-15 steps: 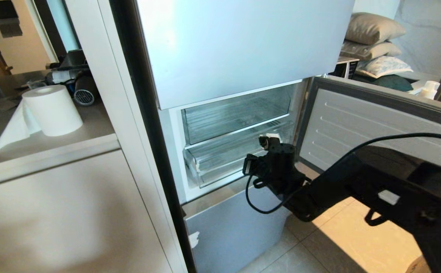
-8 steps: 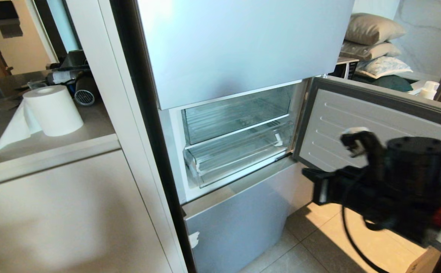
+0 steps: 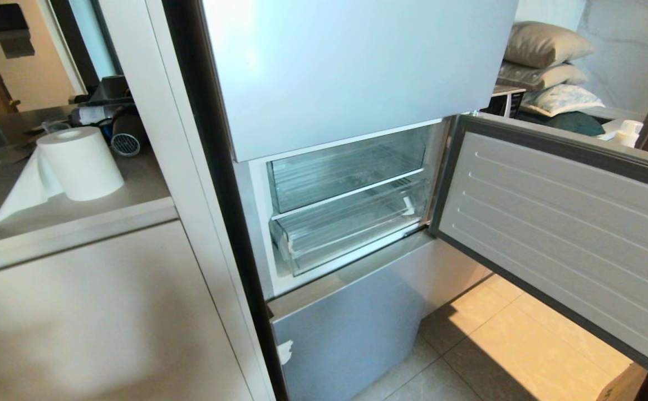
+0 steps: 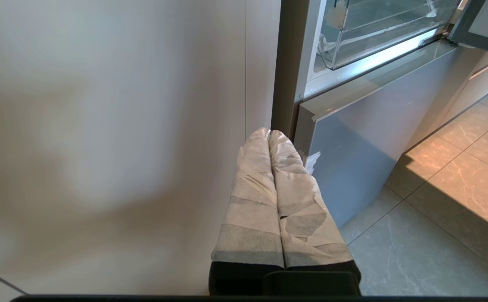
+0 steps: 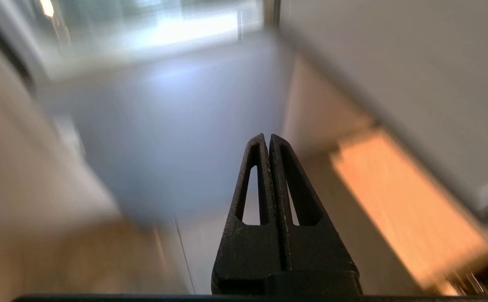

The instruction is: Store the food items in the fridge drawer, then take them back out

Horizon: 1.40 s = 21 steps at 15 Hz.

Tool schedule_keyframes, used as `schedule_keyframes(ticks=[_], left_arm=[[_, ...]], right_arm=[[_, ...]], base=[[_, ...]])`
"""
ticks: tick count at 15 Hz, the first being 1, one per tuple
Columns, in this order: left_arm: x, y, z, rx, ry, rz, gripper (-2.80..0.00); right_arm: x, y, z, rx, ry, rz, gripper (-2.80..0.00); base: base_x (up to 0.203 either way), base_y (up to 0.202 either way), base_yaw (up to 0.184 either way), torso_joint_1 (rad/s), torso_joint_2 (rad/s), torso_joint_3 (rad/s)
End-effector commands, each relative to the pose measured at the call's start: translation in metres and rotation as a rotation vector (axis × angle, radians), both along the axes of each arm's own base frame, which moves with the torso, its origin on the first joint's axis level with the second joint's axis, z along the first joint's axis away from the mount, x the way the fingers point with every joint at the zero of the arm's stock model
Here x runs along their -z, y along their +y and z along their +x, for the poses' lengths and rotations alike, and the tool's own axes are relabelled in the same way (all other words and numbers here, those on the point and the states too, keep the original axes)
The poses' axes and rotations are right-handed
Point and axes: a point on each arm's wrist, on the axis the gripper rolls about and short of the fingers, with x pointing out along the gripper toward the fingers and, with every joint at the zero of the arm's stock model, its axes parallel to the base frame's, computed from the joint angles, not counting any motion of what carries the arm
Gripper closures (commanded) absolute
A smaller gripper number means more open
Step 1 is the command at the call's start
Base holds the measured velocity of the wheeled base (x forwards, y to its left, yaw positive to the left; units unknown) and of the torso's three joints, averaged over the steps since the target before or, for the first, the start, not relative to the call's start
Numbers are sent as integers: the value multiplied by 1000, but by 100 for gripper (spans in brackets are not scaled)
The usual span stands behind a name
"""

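Note:
The fridge drawer (image 3: 352, 231) is a shallow clear drawer with a white patch at its right front corner. It sits pushed into the open middle compartment, and nothing shows inside it. Its front corner also shows in the left wrist view (image 4: 378, 33). The food items are out of view. Neither arm appears in the head view. My left gripper (image 4: 269, 133), wrapped in white tape, is shut and empty, low beside the pale cabinet wall left of the fridge. My right gripper (image 5: 268, 137) is shut on nothing and points at the pale-blue lower door panel (image 5: 177, 126).
The compartment door (image 3: 558, 223) stands swung open to the right over the tiled floor (image 3: 502, 345). A clear bin (image 3: 346, 167) sits above the drawer. A paper towel roll (image 3: 79, 161) stands on the counter at the left. Pillows (image 3: 546, 44) lie at the back right.
My right arm has drawn back from the drawer's right front corner, swung right and up, and left the head view. The drawer has not moved.

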Motion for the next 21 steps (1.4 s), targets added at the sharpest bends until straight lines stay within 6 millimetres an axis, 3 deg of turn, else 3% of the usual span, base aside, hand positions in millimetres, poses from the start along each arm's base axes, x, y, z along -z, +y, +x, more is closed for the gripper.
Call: schedule_keyframes(ticks=[1,5,9,15,16,18,21], left_arm=[[0,0,0,0,0,0,0],[0,0,0,0,0,-1,0],[0,0,0,0,8,5,0],[-1,0,0,-2,-7,-2,0],[-9,0,-2,-4,-42,-2,0],[-46,0,-10,8,-113,-4,0],[-77,-2,17,98,54,-32,0]], right_arm=[[41,-1,-17,-16,139,-77,0],[41,-1,-17,-6,155,-86,0],[41,-1,-15,132,177,-127,0],[42,-1,-16,192,146,-32,0],[42,-1,-16,193,146,-32,0],[41,-1,-16,185,144,-58,0],[41,-1,-16,255,169,-100,0]], base=[[0,0,0,0,0,0],[0,0,0,0,0,0],[0,0,0,0,0,0],[0,0,0,0,0,0],[0,0,0,0,0,0],[0,0,0,0,0,0],[0,0,0,0,0,0]])
